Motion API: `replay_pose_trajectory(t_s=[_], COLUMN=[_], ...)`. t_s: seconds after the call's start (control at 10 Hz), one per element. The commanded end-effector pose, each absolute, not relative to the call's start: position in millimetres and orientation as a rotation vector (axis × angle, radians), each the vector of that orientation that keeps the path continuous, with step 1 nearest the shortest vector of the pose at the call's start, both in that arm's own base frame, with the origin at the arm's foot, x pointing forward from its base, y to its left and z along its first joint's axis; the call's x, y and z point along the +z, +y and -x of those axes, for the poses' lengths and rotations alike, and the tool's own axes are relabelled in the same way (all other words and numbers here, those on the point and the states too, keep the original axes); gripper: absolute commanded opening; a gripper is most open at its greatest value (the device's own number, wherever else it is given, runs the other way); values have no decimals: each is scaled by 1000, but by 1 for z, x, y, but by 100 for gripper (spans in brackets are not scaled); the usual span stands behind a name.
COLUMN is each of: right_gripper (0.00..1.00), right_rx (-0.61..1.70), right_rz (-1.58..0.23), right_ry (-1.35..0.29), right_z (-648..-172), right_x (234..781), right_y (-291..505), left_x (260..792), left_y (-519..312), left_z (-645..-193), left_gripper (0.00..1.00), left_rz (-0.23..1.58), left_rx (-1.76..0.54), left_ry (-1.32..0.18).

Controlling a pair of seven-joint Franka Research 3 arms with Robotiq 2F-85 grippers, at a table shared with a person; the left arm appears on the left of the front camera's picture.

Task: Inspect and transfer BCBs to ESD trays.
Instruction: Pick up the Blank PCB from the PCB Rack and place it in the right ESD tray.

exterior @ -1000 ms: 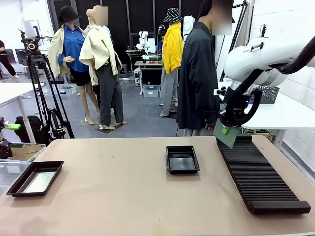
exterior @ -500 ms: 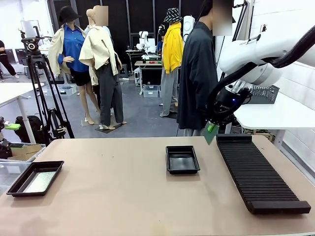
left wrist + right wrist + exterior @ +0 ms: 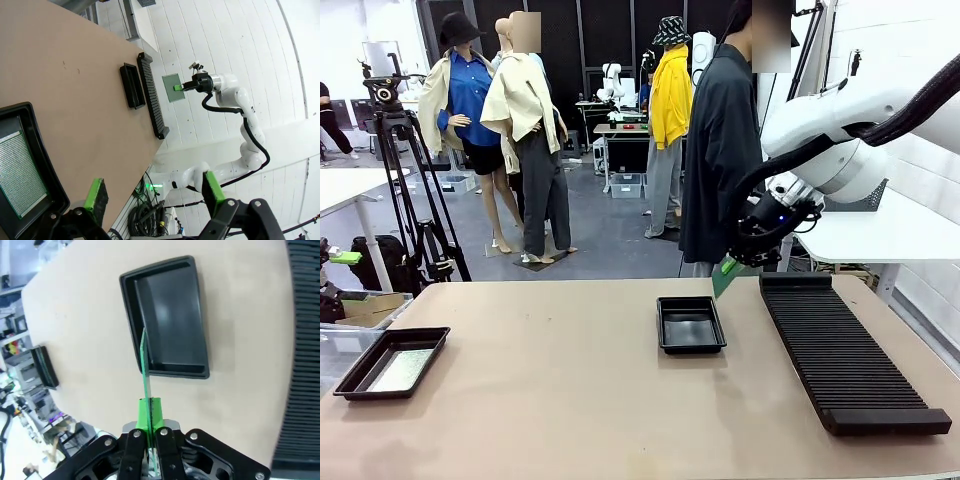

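My right gripper [image 3: 732,266] is shut on the upper edge of a green BCB [image 3: 723,279], held in the air just past the far right corner of the middle ESD tray [image 3: 690,326]. In the right wrist view the BCB [image 3: 145,365] stands edge-on between the green pads [image 3: 150,410], over the near rim of that empty tray [image 3: 170,315]. A second ESD tray [image 3: 375,395] at the table's near left holds a greyish BCB [image 3: 400,368]. My left gripper [image 3: 154,192] hangs open, high above that tray [image 3: 47,165] and its BCB [image 3: 20,170].
A long ribbed black rack [image 3: 845,355] runs down the table's right side, close beside the middle tray. A person in a dark coat [image 3: 720,150] stands at the far edge behind it. Bare tabletop lies between the two trays.
My right arm has carried the BCB left, from above the rack's far end to beside the middle tray. The left gripper and both trays have not moved.
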State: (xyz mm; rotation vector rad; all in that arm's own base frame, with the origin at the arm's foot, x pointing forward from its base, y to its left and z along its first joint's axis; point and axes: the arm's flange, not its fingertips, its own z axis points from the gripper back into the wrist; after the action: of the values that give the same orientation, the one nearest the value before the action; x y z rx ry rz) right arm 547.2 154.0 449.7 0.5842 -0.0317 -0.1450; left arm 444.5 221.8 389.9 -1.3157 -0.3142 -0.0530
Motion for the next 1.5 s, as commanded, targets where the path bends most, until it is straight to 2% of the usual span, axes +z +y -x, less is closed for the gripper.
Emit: replay_pose_trajectory(t_s=[0.0,0.2,0.6,1.2,1.4], right_gripper=[0,0,0,0,0], right_rx=[-130,-109,-68,-78,-76], right_rz=[-666,-711,-688,-730,-731], right_ry=[-65,-75,-86,-150,-122], right_z=[-544,-547,-541,-544,-551], right_x=[433,420,389,357,347], right_y=[155,165,194,194,192], left_x=[392,392,392,392,392], left_y=[223,223,223,223,223], left_z=[-443,-443,-443,-443,-443], left_gripper=[100,100,100,100,100], left_rz=[1300,1300,1300,1300,1300], left_rx=[-59,-59,-59,-59,-59], left_ry=[-308,-308,-308,-308,-308])
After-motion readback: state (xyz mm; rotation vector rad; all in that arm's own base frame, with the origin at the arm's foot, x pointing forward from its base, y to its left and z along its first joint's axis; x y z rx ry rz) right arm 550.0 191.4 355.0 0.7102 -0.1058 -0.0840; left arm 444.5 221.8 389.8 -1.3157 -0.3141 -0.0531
